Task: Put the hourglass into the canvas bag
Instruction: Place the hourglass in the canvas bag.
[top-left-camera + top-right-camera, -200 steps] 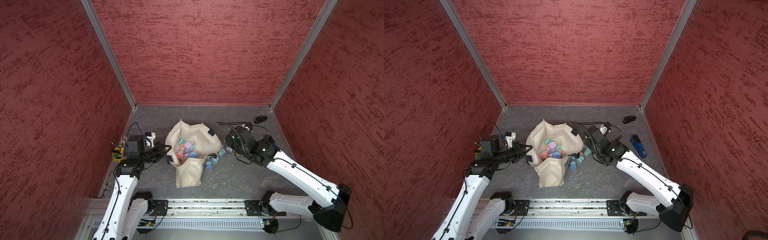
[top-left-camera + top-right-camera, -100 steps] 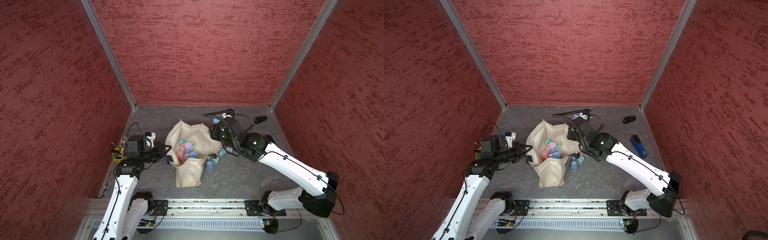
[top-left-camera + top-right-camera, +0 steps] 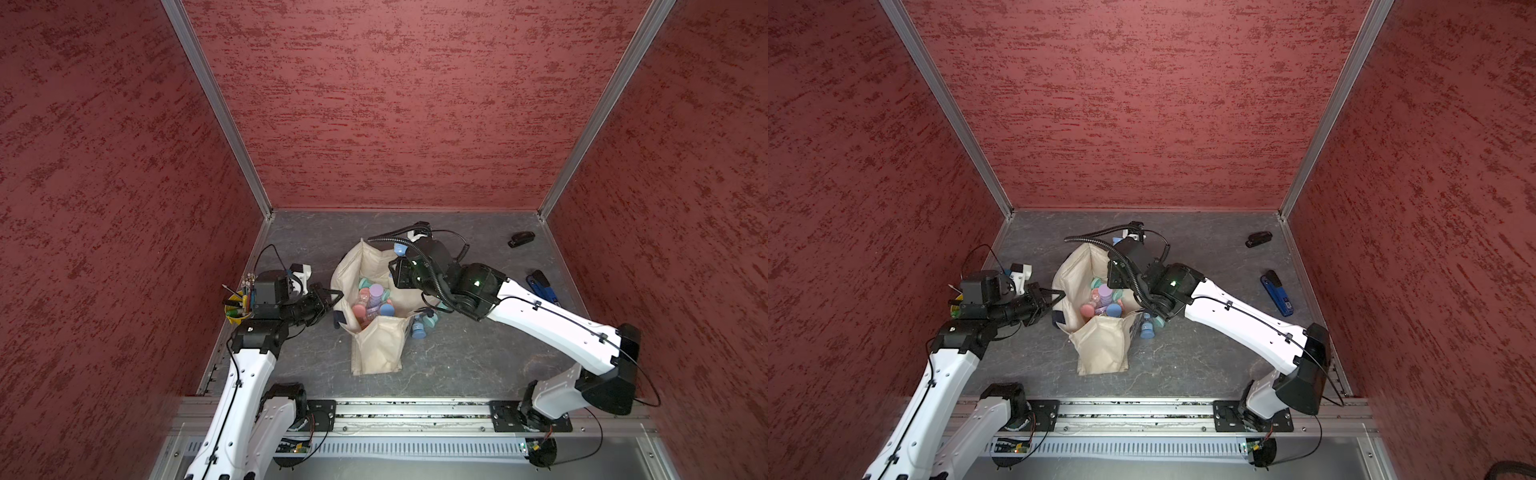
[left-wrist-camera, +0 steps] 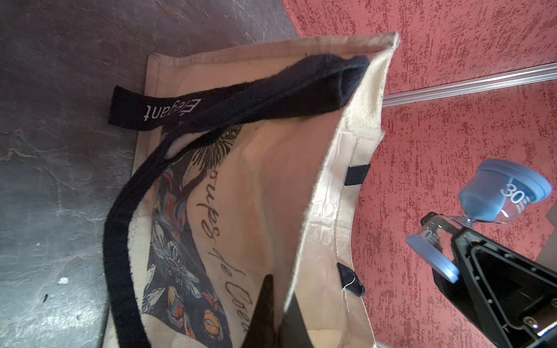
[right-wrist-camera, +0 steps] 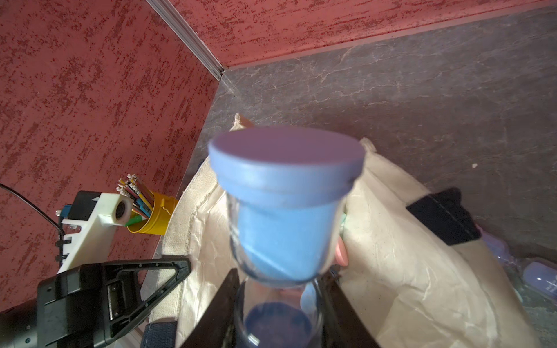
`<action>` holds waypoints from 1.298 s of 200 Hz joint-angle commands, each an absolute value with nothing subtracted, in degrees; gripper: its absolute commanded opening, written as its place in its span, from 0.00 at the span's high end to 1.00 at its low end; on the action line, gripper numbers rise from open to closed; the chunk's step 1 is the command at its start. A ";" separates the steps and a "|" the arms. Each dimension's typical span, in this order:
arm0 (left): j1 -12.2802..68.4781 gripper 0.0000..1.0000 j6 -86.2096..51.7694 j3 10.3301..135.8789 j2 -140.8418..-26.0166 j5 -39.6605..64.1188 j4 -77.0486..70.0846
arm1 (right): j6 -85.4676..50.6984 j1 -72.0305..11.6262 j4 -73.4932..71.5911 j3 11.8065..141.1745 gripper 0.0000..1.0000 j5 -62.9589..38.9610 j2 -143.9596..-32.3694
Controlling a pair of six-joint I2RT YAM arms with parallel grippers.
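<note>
Centre of the surface (image 3: pixel 457 357) sits the canvas bag (image 3: pixel 378 347), mouth up, with a pile of hourglasses (image 3: pixel 374 299) inside it. Right beside its right side, loose hourglasses (image 3: pixel 420 326) lie on the surface. Over against the left wall is the pen cup (image 3: pixel 237 311), well apart from the bag. The left claw (image 3: pixel 330 297) pinches the bag's left rim. The right claw (image 5: pixel 278 301) hangs over the rear rim, clamped on the held hourglass (image 5: pixel 286 211). In the far right corner lies a small case (image 3: pixel 520 239), and nearer, along the right wall, a flat tool (image 3: pixel 542 286).
</note>
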State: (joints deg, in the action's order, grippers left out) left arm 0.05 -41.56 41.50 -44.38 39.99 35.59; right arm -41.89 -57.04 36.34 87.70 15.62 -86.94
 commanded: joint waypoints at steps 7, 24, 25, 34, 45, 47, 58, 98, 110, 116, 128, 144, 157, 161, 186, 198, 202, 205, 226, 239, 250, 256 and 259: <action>0.14 1.00 -41.03 43.28 -44.72 39.81 35.51 | -40.30 -57.37 35.68 91.15 1.00 14.06 -88.20; 0.26 1.00 -41.11 43.24 -44.68 39.81 35.42 | -40.03 -57.39 37.59 92.70 1.00 14.45 -89.69; 0.26 1.00 -41.17 43.24 -44.71 39.81 35.42 | -40.06 -57.39 37.69 92.84 1.00 14.47 -89.76; 0.34 1.00 -41.18 43.24 -44.73 39.81 35.43 | -39.88 -57.39 38.58 93.62 1.00 14.49 -90.47; 0.44 1.00 -41.20 43.19 -44.73 39.81 35.42 | -39.74 -57.39 39.34 94.34 1.00 14.43 -91.25; 0.44 1.00 -41.22 43.23 -44.69 39.81 35.42 | -39.73 -57.39 39.54 94.56 1.00 14.42 -91.37; 0.52 1.00 -41.25 43.28 -44.73 39.81 35.51 | -39.64 -57.39 40.26 95.38 1.00 14.46 -92.08; 0.92 1.00 -41.18 43.49 -44.81 39.64 35.77 | -38.77 -57.39 40.64 97.38 1.00 11.44 -94.48; 1.05 1.00 -41.17 43.43 -44.73 39.57 35.77 | -38.41 -57.39 41.14 98.39 1.00 10.02 -95.86; 1.12 1.00 -41.26 43.48 -44.73 39.46 35.69 | -38.17 -57.36 41.30 98.68 1.00 9.18 -96.51; 1.13 1.00 -41.25 43.41 -44.71 39.22 35.63 | -37.73 -57.36 41.40 99.05 1.00 7.51 -97.66; 1.23 1.00 -41.26 43.33 -44.62 39.11 35.60 | -37.50 -57.33 41.74 99.27 1.00 6.43 -99.04; 1.18 1.00 -41.21 43.32 -44.41 39.11 35.68 | -37.54 -57.31 42.38 99.59 1.00 5.89 -100.11; 1.22 1.00 -41.12 43.32 -44.46 39.11 35.77 | -37.53 -57.30 42.58 99.86 1.00 5.75 -100.54; 1.20 1.00 -41.02 43.33 -44.38 39.02 35.86 | -37.45 -57.30 44.31 100.63 1.00 4.81 -102.96; 1.23 1.00 -40.93 43.39 -44.38 39.02 35.91 | -37.61 -57.22 45.30 100.89 1.00 4.73 -104.22; 1.23 1.00 -40.93 43.42 -44.34 39.03 35.91 | -37.69 -57.22 45.61 101.02 1.00 4.66 -104.66; 1.23 1.00 -40.89 43.37 -44.33 38.98 35.89 | -37.70 -57.22 45.77 101.11 1.00 4.61 -104.91; 1.23 1.00 -40.88 43.41 -44.19 38.94 35.95 | -37.88 -57.17 45.57 100.99 1.00 3.83 -106.06; 1.22 1.00 -40.82 43.42 -44.12 38.91 36.12 | -37.88 -57.22 45.12 100.88 1.00 3.43 -106.20; 1.23 1.00 -40.72 43.45 -44.12 38.81 36.21 | -37.88 -57.16 45.00 100.83 1.00 3.09 -106.34; 1.22 1.00 -40.65 43.45 -44.15 38.76 36.21 | -37.96 -57.21 44.90 100.77 1.00 2.92 -106.48; 1.23 1.00 -40.72 43.53 -44.20 38.76 36.34 | -38.04 -57.22 44.91 100.76 1.00 2.84 -106.61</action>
